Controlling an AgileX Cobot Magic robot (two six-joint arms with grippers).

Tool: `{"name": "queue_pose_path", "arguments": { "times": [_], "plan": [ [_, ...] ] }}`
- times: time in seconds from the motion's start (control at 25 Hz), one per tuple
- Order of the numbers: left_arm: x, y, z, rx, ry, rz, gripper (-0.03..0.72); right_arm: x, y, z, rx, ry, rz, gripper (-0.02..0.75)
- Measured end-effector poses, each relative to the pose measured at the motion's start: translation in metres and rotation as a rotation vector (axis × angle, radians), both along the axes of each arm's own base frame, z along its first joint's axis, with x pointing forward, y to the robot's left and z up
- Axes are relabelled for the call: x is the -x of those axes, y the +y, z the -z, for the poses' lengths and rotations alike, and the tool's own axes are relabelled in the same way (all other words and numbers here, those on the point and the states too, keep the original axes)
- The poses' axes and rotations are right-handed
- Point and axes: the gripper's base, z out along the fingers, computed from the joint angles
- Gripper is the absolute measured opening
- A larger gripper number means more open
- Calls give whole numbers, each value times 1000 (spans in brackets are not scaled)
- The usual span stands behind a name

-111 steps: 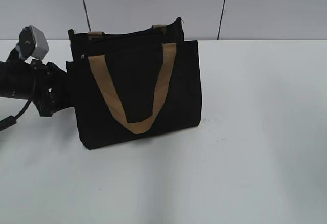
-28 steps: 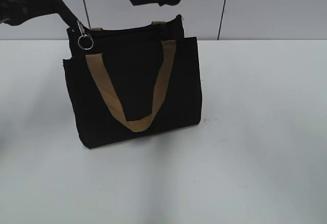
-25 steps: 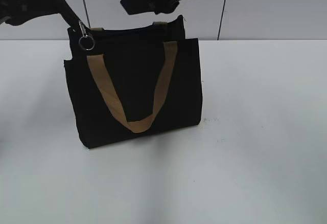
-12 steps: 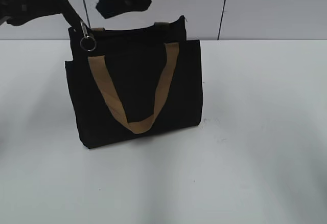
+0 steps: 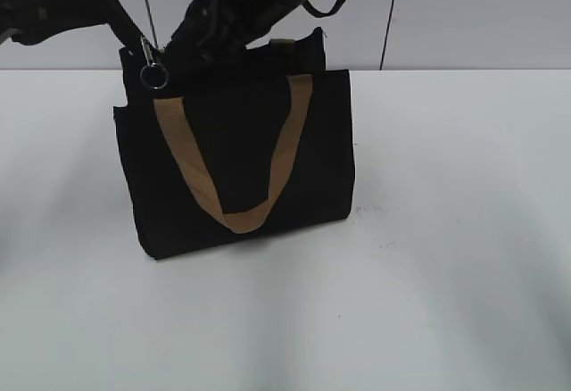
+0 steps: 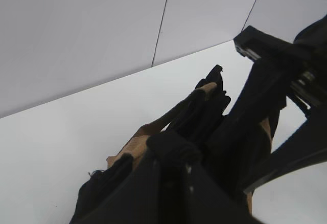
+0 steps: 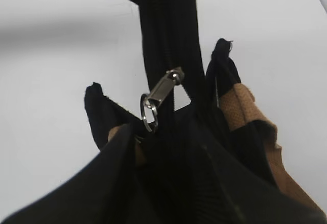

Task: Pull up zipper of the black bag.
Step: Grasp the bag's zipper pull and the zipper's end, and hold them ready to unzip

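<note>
The black bag (image 5: 241, 168) stands on the white table with a tan strap (image 5: 187, 172) hanging down its front. My left gripper (image 5: 132, 41) is shut on the black end of the zipper at the bag's top left corner and holds it stretched. It also shows in the left wrist view (image 6: 173, 155). The silvery pull (image 5: 145, 52) with its ring (image 5: 154, 77) hangs just below. My right gripper (image 5: 183, 52) is down at the bag's top edge beside the pull. In the right wrist view the pull (image 7: 166, 87) and zipper tape (image 7: 168, 35) lie just ahead of the right gripper (image 7: 171, 137).
The white table (image 5: 446, 230) stretches to the right and front of the bag. A pale wall (image 5: 464, 16) with dark seams stands behind. The right arm (image 6: 265, 96) crosses close over the bag's top in the left wrist view.
My right arm has come down and to the left, from above the bag to its top edge beside the pull. My left gripper has shut on the zipper end and risen.
</note>
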Motion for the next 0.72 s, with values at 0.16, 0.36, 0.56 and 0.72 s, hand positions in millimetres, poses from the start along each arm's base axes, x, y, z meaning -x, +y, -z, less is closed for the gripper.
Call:
{"name": "queue_pose_path", "arguments": {
  "times": [0.16,0.36,0.56,0.72],
  "plan": [
    [0,0,0,-1,0,0,29,-2,2,5,-10,16,6,276],
    [0,0,0,-5,0,2,29,-3,6,12,-6,25,5,276],
    [1,0,2,-30,-1,14,29,-1,15,13,-11,1,11,276],
    [1,0,2,-32,-1,15,29,-1,16,15,-8,-2,14,276]
  ]
}}
